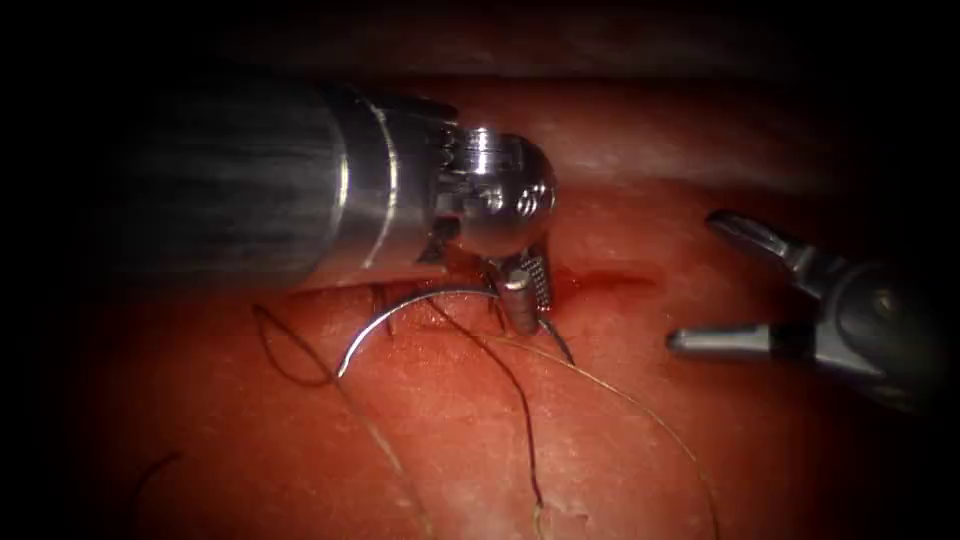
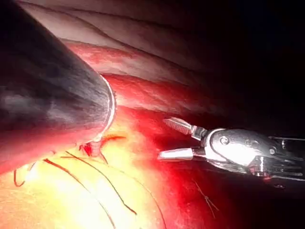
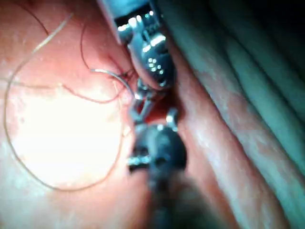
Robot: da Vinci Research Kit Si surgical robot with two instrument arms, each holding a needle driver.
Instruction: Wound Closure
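Note:
My left tool (image 1: 528,312) comes in from the left with its jaws pointing down, slightly open around the curved needle (image 1: 420,298) about a third of the way along from one end. The long part of the needle arcs left over the tissue (image 1: 620,440), just in front of the cut (image 1: 600,280). A short end (image 1: 560,345) sticks out to the right of the jaws. I cannot tell whether either end is in the tissue. My right tool (image 1: 690,280) hovers to the right, open and holding nothing; it appears again as the right tool (image 2: 167,138). The needle (image 3: 112,75) lies beside the left tool's wrist (image 3: 152,52).
Dark thread (image 1: 290,360) loops left of the needle and a second dark strand (image 1: 520,400) runs toward the front. Pale thread (image 1: 640,410) sweeps to the front right. Red fluid (image 1: 585,283) sits in the cut. The left shaft (image 1: 250,180) covers the back left.

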